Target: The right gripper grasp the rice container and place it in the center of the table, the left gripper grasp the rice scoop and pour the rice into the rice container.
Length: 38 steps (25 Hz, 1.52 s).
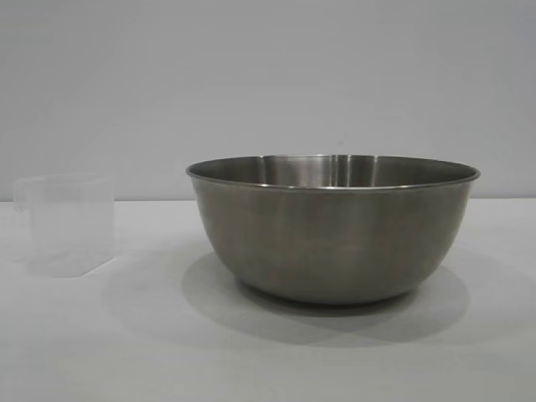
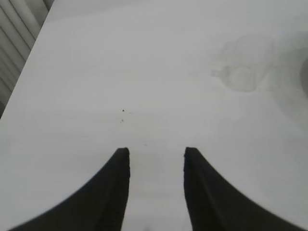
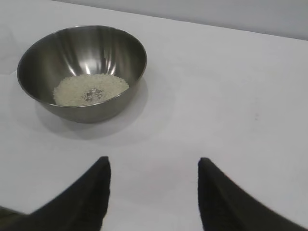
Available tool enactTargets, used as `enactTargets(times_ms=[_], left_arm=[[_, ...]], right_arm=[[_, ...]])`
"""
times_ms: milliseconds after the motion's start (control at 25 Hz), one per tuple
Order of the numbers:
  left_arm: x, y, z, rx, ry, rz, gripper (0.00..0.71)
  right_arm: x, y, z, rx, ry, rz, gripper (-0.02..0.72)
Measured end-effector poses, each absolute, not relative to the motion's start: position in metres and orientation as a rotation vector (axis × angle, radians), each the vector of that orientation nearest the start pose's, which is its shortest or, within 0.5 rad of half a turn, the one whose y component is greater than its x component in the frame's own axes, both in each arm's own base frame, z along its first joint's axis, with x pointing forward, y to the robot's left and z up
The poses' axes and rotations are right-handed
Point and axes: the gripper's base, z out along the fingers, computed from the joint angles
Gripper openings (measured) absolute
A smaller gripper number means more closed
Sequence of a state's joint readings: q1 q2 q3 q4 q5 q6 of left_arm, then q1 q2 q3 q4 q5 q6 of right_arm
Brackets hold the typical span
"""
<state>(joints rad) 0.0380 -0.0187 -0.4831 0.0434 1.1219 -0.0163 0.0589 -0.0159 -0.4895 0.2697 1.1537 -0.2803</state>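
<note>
Rice container (image 1: 332,234) beside rice scoop (image 1: 69,224)

Pale grey wall (image 1: 268,75) behind; ribbed grey panel (image 2: 14,43) at edge

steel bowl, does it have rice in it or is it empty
Not empty: the right wrist view shows a shallow patch of rice on the bottom of the steel bowl.

The rice scoop (image 1: 69,222) stands left of the rice container (image 1: 332,228), which holds rice (image 3: 90,89).
</note>
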Motion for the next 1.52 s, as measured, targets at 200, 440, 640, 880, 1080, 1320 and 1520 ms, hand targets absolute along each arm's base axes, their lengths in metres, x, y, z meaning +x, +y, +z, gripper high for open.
enactTargets(times_ms=[200, 440, 640, 880, 1080, 1320, 1520], left_arm=[[-0.0086, 0.0032, 0.2677, -0.061, 2.103, 0.065, 0.230], [-0.0086, 0.0031, 0.2677, -0.061, 2.103, 0.064, 0.230], [-0.0086, 0.0031, 0.2677, -0.061, 2.103, 0.064, 0.230], [-0.0086, 0.0031, 0.2677, -0.061, 2.103, 0.064, 0.230], [-0.0086, 0.0031, 0.2677, -0.061, 2.103, 0.064, 0.230], [-0.0086, 0.0031, 0.2677, -0.061, 2.103, 0.064, 0.230], [-0.0086, 0.0031, 0.2677, -0.061, 2.103, 0.064, 0.230]], right_arm=[[-0.0133, 0.0216, 0.2695, -0.384, 2.070, 0.197, 0.384], [-0.0133, 0.0218, 0.2695, -0.384, 2.070, 0.200, 0.384], [-0.0134, 0.0221, 0.2696, -0.384, 2.069, 0.205, 0.384], [-0.0144, 0.0262, 0.2707, -0.388, 2.059, 0.268, 0.384], [-0.0148, 0.0285, 0.2716, -0.390, 2.049, 0.302, 0.384], [-0.0146, 0.0279, 0.2714, -0.390, 2.051, 0.291, 0.384], [-0.0139, 0.0253, 0.2707, -0.386, 2.058, 0.252, 0.384]])
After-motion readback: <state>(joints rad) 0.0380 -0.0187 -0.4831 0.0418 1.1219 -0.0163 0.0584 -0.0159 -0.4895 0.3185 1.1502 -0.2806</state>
